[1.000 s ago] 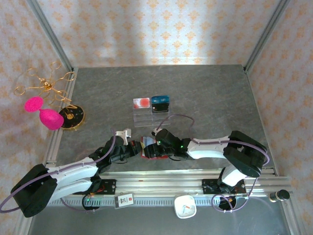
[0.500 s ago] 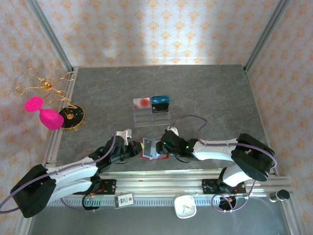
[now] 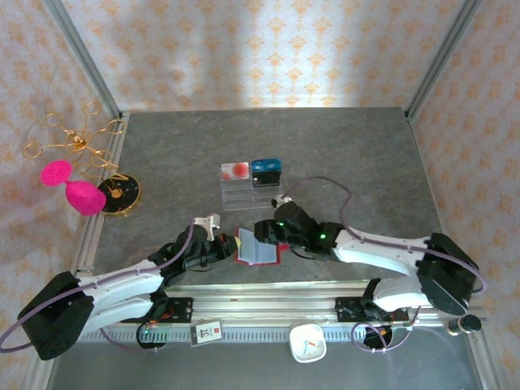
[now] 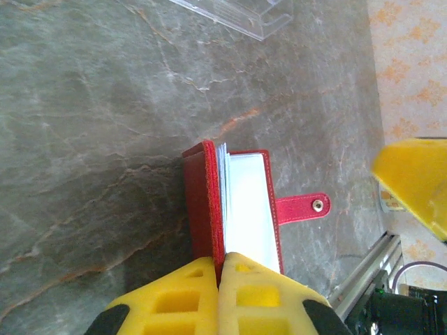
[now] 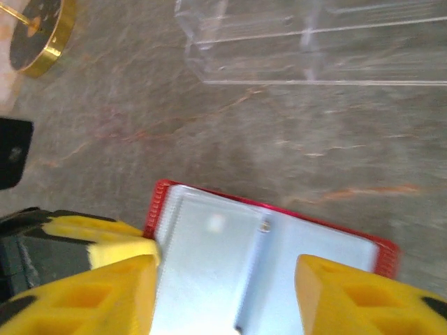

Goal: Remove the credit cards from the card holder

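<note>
The red card holder (image 3: 258,250) lies open near the table's front edge, its pale grey sleeves (image 5: 230,237) facing up and its snap tab (image 4: 304,207) sticking out to one side. My left gripper (image 4: 220,262) is shut on the holder's raised red cover (image 4: 202,202), pinching its edge from the left. Just above the sleeves hovers my right gripper (image 5: 225,265), open, with one yellow finger on each side of the pages and nothing between them. The credit cards are hidden; the sleeves look blank from here.
A clear acrylic stand (image 3: 252,188) with a red-and-white card (image 3: 236,171) and a blue card (image 3: 266,168) stands just behind the holder. A gold-rimmed black disc (image 3: 119,192), a pink object (image 3: 81,197) and gold wire (image 3: 77,138) sit at the far left.
The right arm has swung its elbow out to the right and drawn its gripper back off the holder, jaws narrowing a little. More of the pale sleeves now shows. The left gripper has kept its hold.
</note>
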### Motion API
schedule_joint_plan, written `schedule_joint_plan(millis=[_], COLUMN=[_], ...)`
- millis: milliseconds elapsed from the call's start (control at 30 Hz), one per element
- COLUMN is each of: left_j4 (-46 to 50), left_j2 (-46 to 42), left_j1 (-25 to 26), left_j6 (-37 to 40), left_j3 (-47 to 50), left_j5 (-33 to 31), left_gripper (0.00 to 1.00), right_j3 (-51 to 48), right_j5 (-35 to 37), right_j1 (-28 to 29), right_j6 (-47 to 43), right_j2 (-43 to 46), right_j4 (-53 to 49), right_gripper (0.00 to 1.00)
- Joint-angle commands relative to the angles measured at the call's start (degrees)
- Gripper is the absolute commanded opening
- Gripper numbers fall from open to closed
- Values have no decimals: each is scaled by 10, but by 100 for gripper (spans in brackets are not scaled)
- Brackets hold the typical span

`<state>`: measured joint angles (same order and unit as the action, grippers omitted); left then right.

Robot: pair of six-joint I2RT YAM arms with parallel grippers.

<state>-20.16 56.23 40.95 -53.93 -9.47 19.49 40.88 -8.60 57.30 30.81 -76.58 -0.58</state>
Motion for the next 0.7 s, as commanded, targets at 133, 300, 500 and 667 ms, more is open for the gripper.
schedule_joint_plan(millis=[133,300,500,667], left_j4=[-24,-26,-16,-22], left_j2=[12,15,15,15], left_j1=[15,15,15,15], left_j6=[2,-2,-9,-15], left_j3=[-19,-16,-10,0], left_j5=[4,0,-12,-13], left_gripper=[0,0,0,0], right_j3=[29,24,-17,-41], right_j5=[-44,18,81,145], right_j1=[34,34,34,30], right_j6=[-39,-16,27,60], right_j2=[-114,-148,-120,-93], right_j4=[30,-8,-36,-76], right_gripper=[61,56,56,57])
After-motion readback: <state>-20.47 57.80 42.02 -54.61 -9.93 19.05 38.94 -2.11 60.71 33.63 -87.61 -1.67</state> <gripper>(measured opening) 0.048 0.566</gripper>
